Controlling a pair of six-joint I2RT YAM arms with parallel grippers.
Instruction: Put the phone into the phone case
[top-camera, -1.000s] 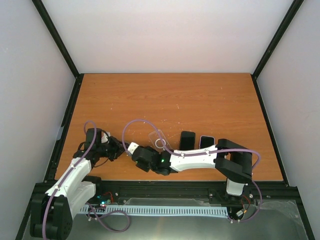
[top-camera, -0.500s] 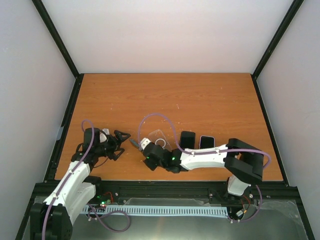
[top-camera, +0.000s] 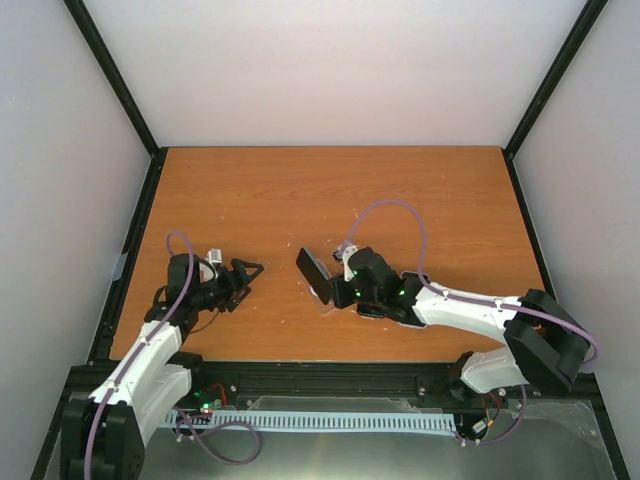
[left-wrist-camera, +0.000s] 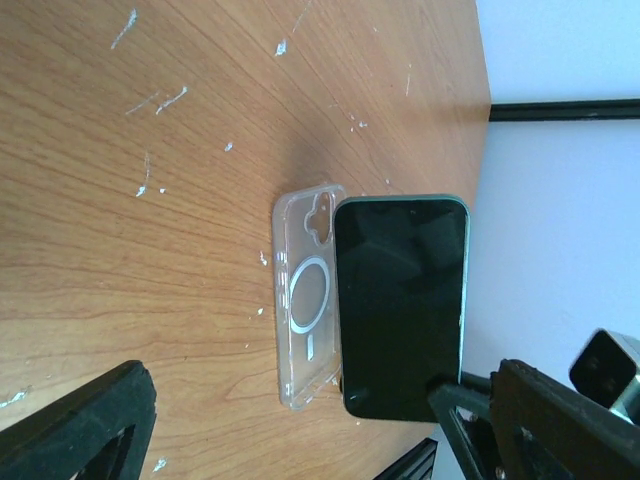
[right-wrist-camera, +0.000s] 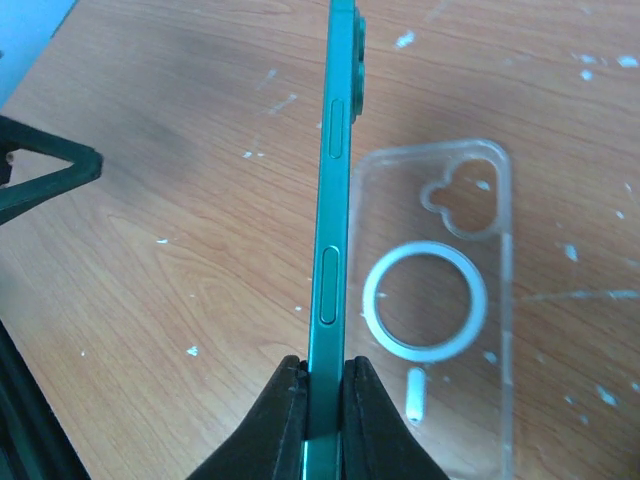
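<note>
Since one second ago: the right arm is no longer stretched along the near edge toward the left arm. It has swung back, and its wrist now sits mid-table. The left gripper has gone from closed to jaws spread wide, with nothing between them, and is raised above the left side of the table.

Right gripper: jaws clamped tight on the lower end of the phone, one finger on each flat face.

Phone: teal frame, dark screen. It is held on edge, not lying flat. In the right wrist view the side buttons face the camera and the camera bump points toward the case side. In the left wrist view the screen faces the left gripper.

Phone case: clear, with a ring mark, lying flat on the wood just beside the phone on its back-face side. The camera cut-out end points away from the right gripper's fingers.

The phone is not in the case. Whether the phone's lower edge touches the table or the case rim cannot be told.
</note>
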